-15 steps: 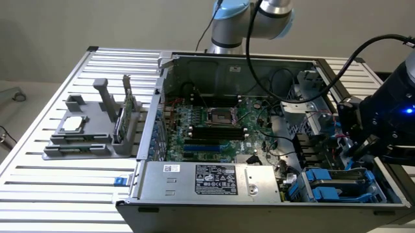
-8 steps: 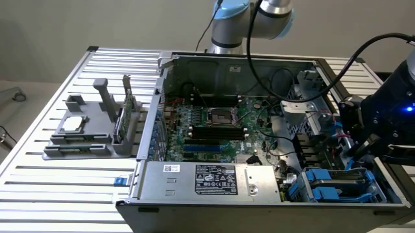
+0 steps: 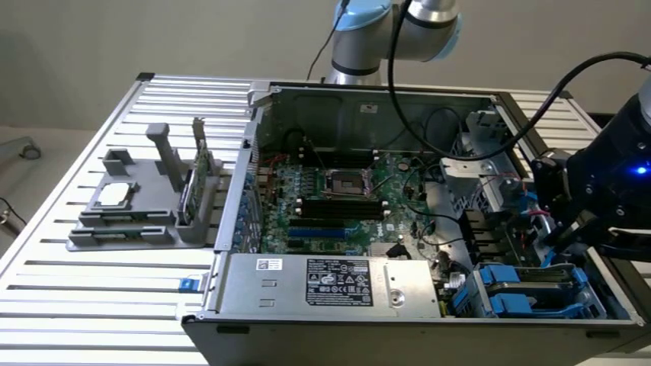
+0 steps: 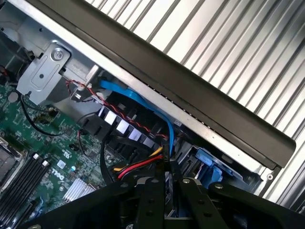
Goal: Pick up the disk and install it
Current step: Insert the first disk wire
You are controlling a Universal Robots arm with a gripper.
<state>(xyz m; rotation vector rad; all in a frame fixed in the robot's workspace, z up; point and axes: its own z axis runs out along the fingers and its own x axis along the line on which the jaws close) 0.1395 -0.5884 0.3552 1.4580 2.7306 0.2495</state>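
Black hand (image 4: 167,181) grips disk (image 4: 167,195) edge-on, just inside case wall (image 4: 190,90).

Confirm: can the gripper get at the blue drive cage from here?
Probably yes. The gripper hangs close above the blue drive cage in the open case; only loose cables lie close by.

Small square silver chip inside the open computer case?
No: the small square silver chip lies on the grey plastic fixture, outside the open computer case.
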